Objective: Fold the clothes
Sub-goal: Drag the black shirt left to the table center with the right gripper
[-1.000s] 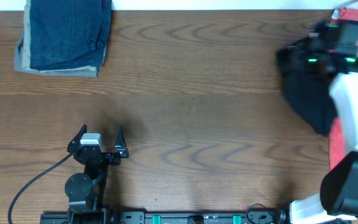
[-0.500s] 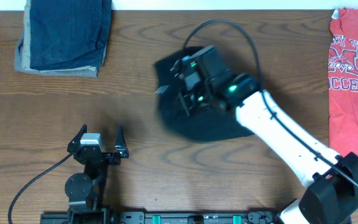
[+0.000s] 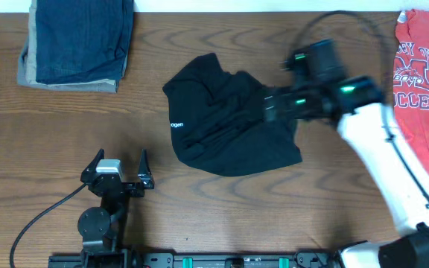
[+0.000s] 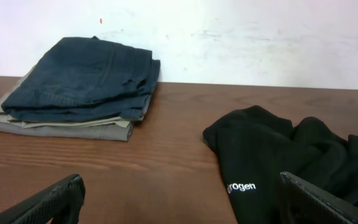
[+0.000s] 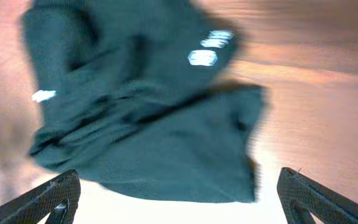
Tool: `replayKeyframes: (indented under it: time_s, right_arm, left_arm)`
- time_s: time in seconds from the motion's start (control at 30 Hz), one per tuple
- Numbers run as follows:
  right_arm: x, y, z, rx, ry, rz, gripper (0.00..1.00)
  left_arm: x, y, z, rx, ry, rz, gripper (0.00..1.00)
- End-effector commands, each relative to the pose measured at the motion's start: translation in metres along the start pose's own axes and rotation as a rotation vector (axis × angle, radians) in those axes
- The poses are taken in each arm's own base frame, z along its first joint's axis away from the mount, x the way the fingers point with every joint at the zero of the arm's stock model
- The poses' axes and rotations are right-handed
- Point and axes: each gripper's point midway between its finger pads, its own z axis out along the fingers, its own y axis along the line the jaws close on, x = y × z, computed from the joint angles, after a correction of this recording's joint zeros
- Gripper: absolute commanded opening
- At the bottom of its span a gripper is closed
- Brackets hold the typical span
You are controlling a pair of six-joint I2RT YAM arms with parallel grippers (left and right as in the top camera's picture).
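Note:
The clothes, a black shirt, lie crumpled in the middle of the table, with small white lettering at the left edge. My right gripper hovers over the shirt's right side, open and holding nothing. The right wrist view is blurred; it shows the shirt spread beyond the open right gripper. My left gripper stands open near the front edge, left of the shirt and apart from it. From the left wrist, the shirt lies ahead to the right of the open left gripper.
A folded blue denim and tan stack sits at the back left corner, also seen from the left wrist. A red printed T-shirt lies along the right edge. A white wall rises behind the table.
The right arm carried the black shirt from the far right to the table's middle, opened its jaws and let it drop, then drew back to the right. The left arm stayed still.

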Motion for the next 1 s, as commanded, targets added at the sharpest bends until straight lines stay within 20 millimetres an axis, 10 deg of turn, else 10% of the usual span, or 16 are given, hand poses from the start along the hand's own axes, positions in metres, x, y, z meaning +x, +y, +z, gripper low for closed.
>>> replayKeyframes:
  time_s: [0.0, 0.77, 0.97]
  right_arm:
    - [0.0, -0.03, -0.003, 0.045, 0.015, 0.094, 0.99]
    - [0.032, -0.027, 0.16, -0.12, 0.142, 0.087, 0.67]
    - [0.033, -0.028, 0.164, -0.118, 0.147, 0.084, 0.34]
  left_arm:
    - [0.015, -0.001, 0.001, 0.009, 0.043, 0.008, 0.98]
    - [0.015, -0.001, 0.001, 0.009, 0.043, 0.008, 0.98]
    - [0.015, -0.001, 0.001, 0.009, 0.043, 0.008, 0.98]
